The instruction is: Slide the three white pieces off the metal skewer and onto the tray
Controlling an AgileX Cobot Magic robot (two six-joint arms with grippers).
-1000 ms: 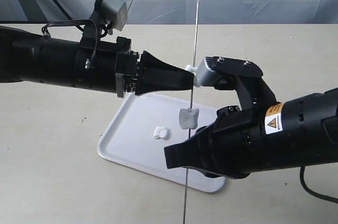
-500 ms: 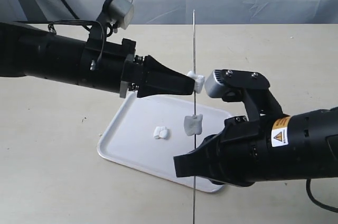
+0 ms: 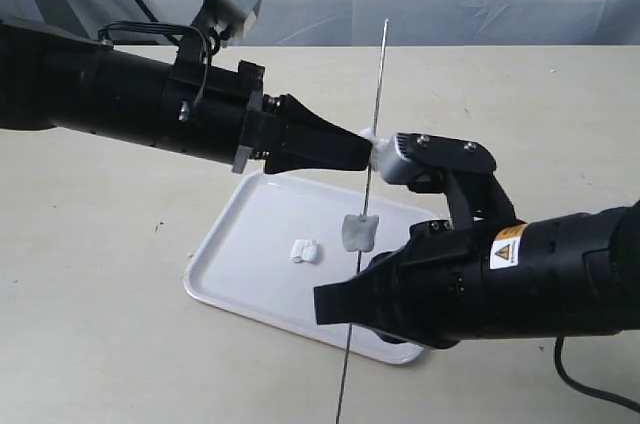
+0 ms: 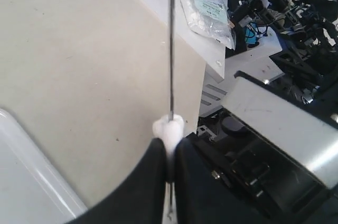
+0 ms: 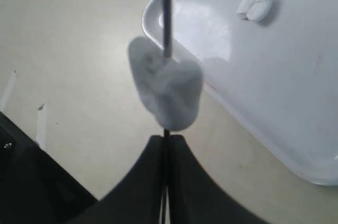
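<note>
Steel, thin and stiff: the metal skewer (image 3: 377, 104) stands nearly upright above the tray (image 3: 215, 256), leaning a little, and I have it by two holds. My right gripper (image 5: 166, 147) is clamped on the bare rod low down, below the food. My left gripper (image 4: 170, 152) is pinched closed on the top piece (image 4: 169, 128), whose white flesh bulges out past the fingertips. A second piece (image 3: 358, 232) hangs on the rod between the two grippers, over the tray, touching neither. The third piece (image 3: 305, 250) lies loose on the tray floor, so I judge one off and two to go.

As I read it, the chunks are soft, light and probably a bit tacky, like marshmallow. They will squash before they slide, and too hard a pinch may tear them or glue them to the pads. I want my hold on each chunk's flanks, close beside the rod, firm enough to drag but not to crush.

The rod itself looks slick and springy. It could slip or twist in the right jaws if the pull runs off its axis, so I would draw straight along it. Only the upper end is free, so the top piece has to leave that way.
</note>
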